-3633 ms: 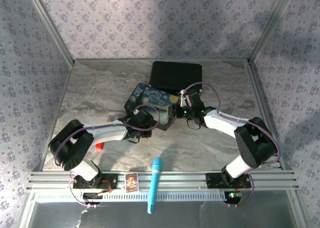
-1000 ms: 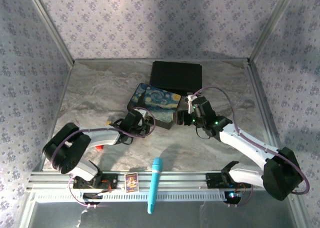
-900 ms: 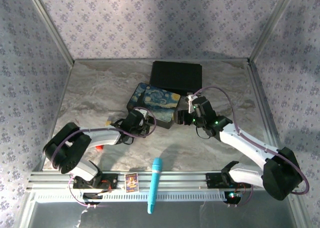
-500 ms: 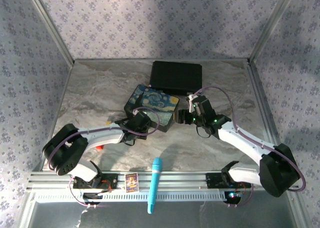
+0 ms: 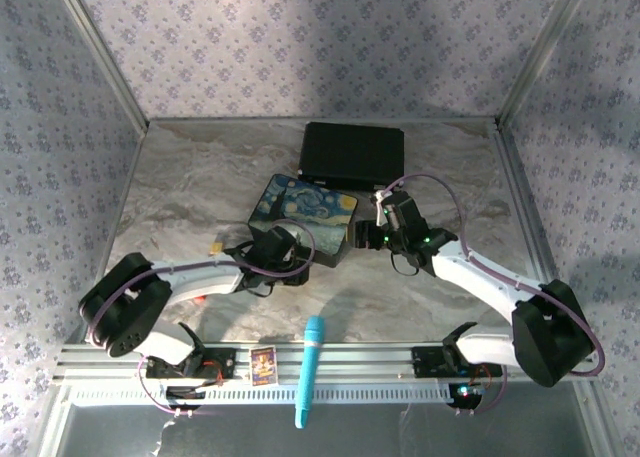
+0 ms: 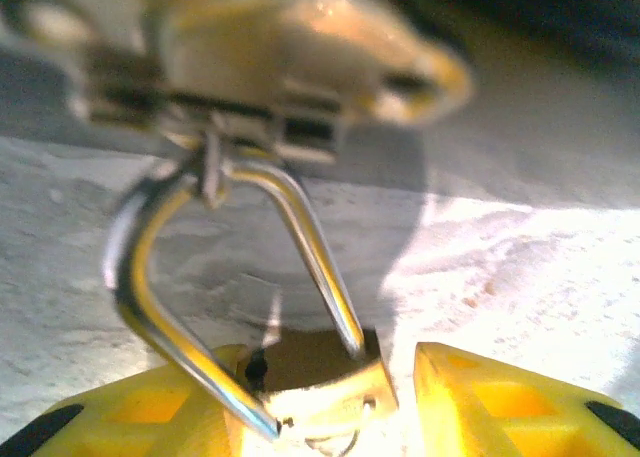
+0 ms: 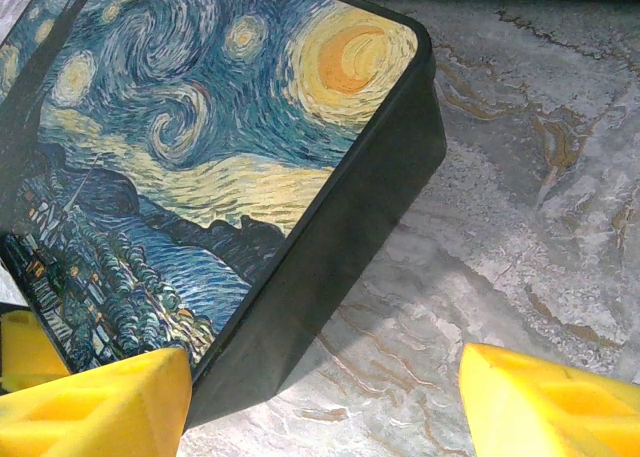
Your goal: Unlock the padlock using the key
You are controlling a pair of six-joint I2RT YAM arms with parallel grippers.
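Starting wide, you have the marble table [image 5: 180, 187] with a black case [image 5: 352, 154] at its 12 o'clock edge and the Starry Night painted box [image 5: 305, 205] just toward 6 o'clock of that case. Your right gripper [image 7: 325, 392] sits at the box's 4 o'clock corner, its claw spread wide and holding nothing. Your left gripper [image 6: 325, 402] is at the box's 6 o'clock side, with its yellow fingers [image 6: 500, 407] apart on either flank of the padlock [image 6: 318, 362]. A sliver of lit table shows between the brass body and the 3 o'clock finger, so I judge the padlock unclamped. It is hooked by its silvery shackle [image 6: 308, 252] through the box's hasp [image 6: 260, 67], which is blurred at 12 o'clock in the left wrist view. The shackle's short leg is out of the body; where the key lies, I cannot tell. I'd call this the removing step, with the padlock already unlocked. Next you need the open shackle worked out of the hasp.
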